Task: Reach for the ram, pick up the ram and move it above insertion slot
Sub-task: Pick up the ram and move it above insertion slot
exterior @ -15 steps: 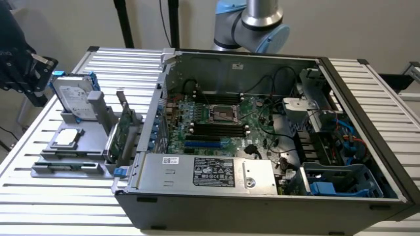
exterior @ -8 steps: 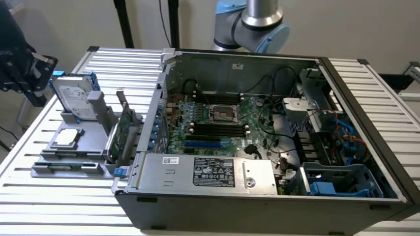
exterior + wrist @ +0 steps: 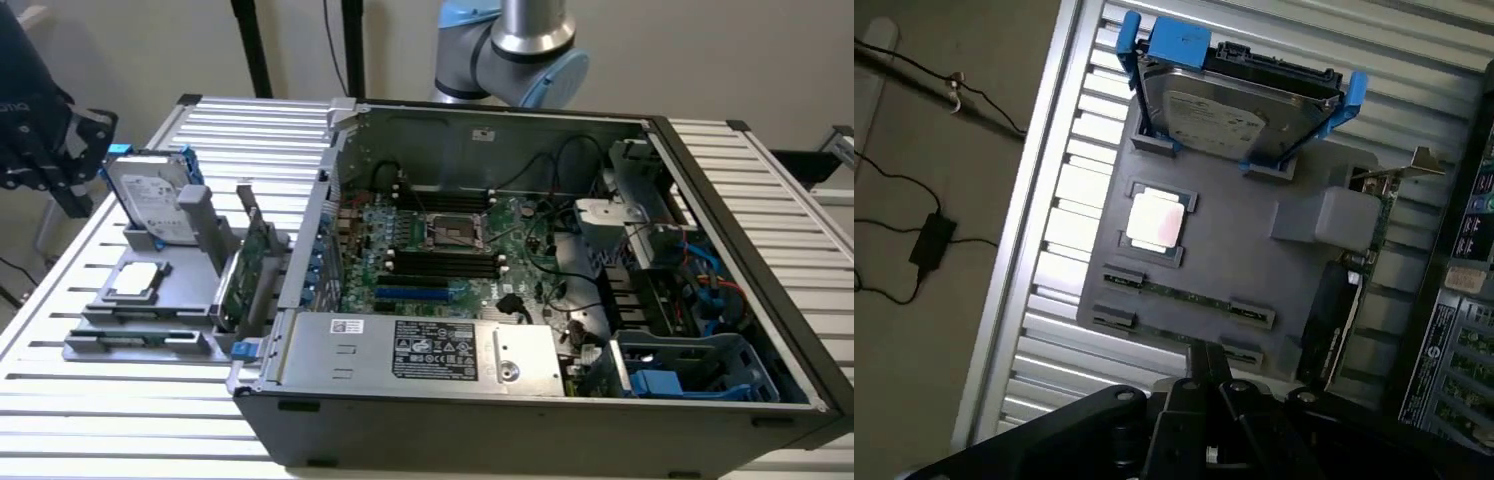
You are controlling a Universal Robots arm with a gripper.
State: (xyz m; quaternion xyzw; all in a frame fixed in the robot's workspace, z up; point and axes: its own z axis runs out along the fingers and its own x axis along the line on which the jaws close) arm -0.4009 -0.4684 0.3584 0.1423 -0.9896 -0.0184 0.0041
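Now I see my gripper point(image 3: 1206, 356), jaws clenched and empty, well away from the ram point(image 3: 1184, 296) lying in the gray holder point(image 3: 180, 300), lower left of the exterior view

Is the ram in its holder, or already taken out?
In. The ram sits along the gray holder, its ends in the clips; the gripper is off it, jaws shut.

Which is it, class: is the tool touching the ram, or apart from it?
Apart. In the exterior view the shut tool hangs well clear of the ram, with open air between them.
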